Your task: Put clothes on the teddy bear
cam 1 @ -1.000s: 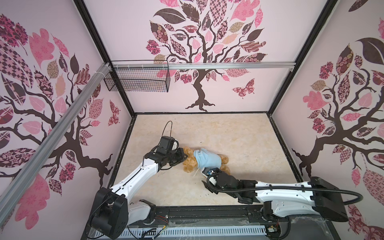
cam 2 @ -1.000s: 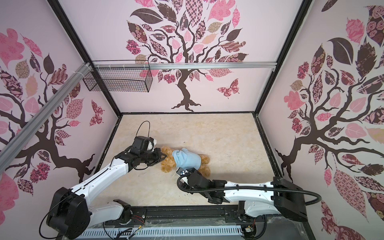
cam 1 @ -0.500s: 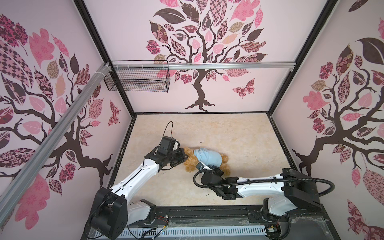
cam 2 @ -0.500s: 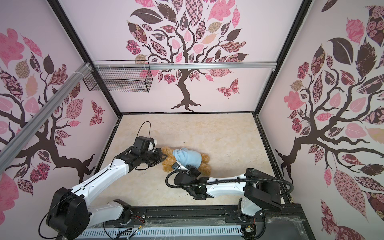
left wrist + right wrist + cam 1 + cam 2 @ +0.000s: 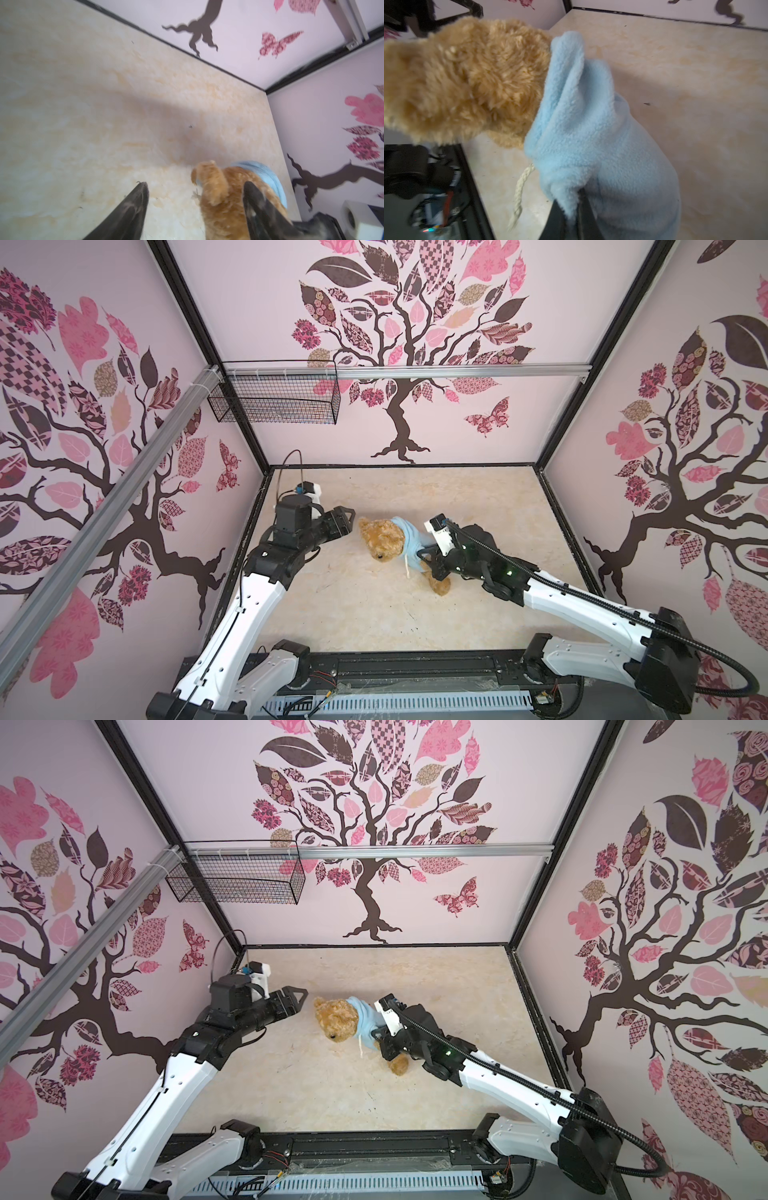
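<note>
Teddy bear (image 5: 381, 538), wearing a light blue hoodie (image 5: 409, 541), is near the middle of the table (image 5: 353, 614). Your left gripper (image 5: 348, 523) gapes just beside its head. The right wrist view shows you the right gripper (image 5: 569, 200) clenched on a hoodie fold; both top views show that pinch too.

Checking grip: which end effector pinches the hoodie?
The right end effector, shut on the blue hoodie; the left end effector stands open by the bear.
</note>
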Controlling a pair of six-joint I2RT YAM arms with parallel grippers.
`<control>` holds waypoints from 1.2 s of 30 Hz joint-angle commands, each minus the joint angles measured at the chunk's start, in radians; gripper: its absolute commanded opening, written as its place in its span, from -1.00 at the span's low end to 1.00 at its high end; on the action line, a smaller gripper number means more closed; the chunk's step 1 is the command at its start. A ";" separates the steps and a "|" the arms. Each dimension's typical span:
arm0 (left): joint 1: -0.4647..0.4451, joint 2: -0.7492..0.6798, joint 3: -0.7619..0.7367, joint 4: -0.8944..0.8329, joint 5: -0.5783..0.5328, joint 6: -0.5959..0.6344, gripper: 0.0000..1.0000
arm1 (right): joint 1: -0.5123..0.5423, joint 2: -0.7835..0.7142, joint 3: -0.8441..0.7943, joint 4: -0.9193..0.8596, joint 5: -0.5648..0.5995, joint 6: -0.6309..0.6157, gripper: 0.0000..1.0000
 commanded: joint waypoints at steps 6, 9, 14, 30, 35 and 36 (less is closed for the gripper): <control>0.007 -0.116 0.001 -0.012 -0.086 0.089 0.54 | -0.160 0.139 -0.127 0.593 -0.634 0.658 -1.00; -0.006 -0.126 -0.068 -0.002 0.040 0.040 0.54 | -0.214 0.249 -0.165 0.610 -0.672 0.647 -1.00; -0.188 -0.156 -0.229 0.079 0.049 -0.011 0.50 | -0.331 0.479 -0.226 0.605 -0.725 0.533 -0.84; -0.566 0.105 -0.383 0.367 -0.029 0.092 0.31 | -0.459 0.285 -0.118 -0.014 -0.267 0.024 -0.02; -0.608 0.157 -0.372 0.373 -0.016 0.123 0.09 | -0.433 0.094 -0.179 -0.024 -0.288 0.025 0.00; -0.612 0.168 -0.369 0.375 -0.015 0.130 0.07 | -0.409 0.066 -0.191 -0.018 -0.286 0.025 0.00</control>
